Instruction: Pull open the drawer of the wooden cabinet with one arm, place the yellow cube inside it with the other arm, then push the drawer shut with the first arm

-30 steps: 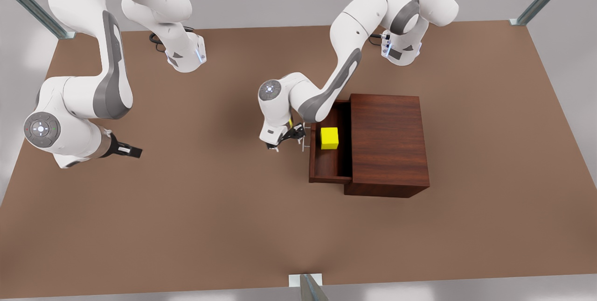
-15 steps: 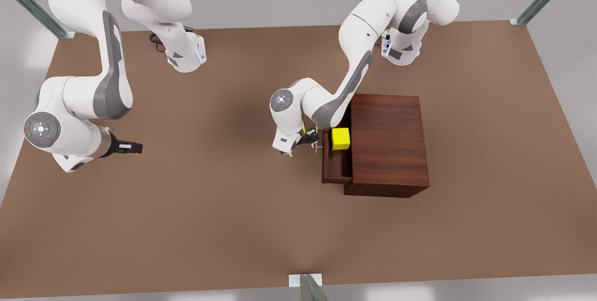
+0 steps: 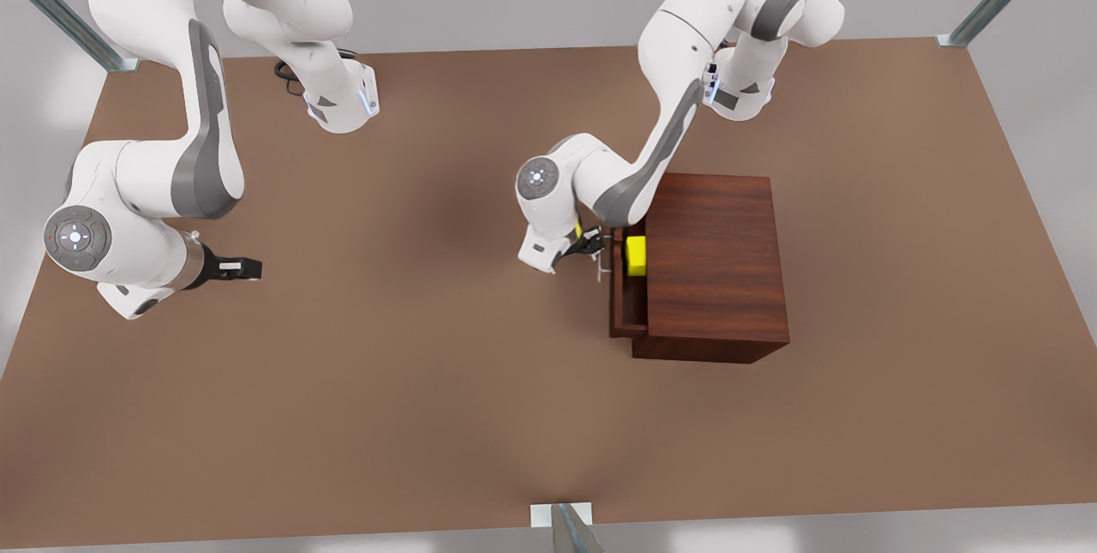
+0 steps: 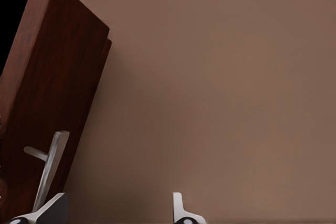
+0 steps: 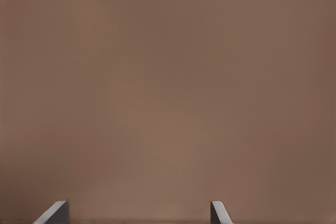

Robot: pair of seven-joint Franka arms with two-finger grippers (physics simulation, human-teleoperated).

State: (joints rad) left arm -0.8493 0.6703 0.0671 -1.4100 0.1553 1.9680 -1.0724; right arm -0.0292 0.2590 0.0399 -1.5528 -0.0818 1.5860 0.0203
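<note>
The wooden cabinet (image 3: 716,261) stands on the table at the front view's right. Its drawer (image 3: 619,296) sticks out only a little toward the front view's left. About half of the yellow cube (image 3: 635,255) shows inside the drawer, the rest hidden under the cabinet top. My left gripper (image 3: 590,251) is open and pressed up against the drawer front (image 4: 47,77), one finger beside the metal handle (image 4: 50,163). My right gripper (image 3: 244,266) waits open over bare table at the front view's left, holding nothing.
The brown table (image 3: 411,364) stretches wide around the cabinet. Both arm bases (image 3: 338,103) sit at the far edge. Metal frame posts (image 3: 566,527) stand at the corners and at the middle of the near edge.
The left gripper has moved toward the cabinet, sliding the drawer inward with the cube. Much less of the drawer and cube shows now. The right arm has stayed put.
</note>
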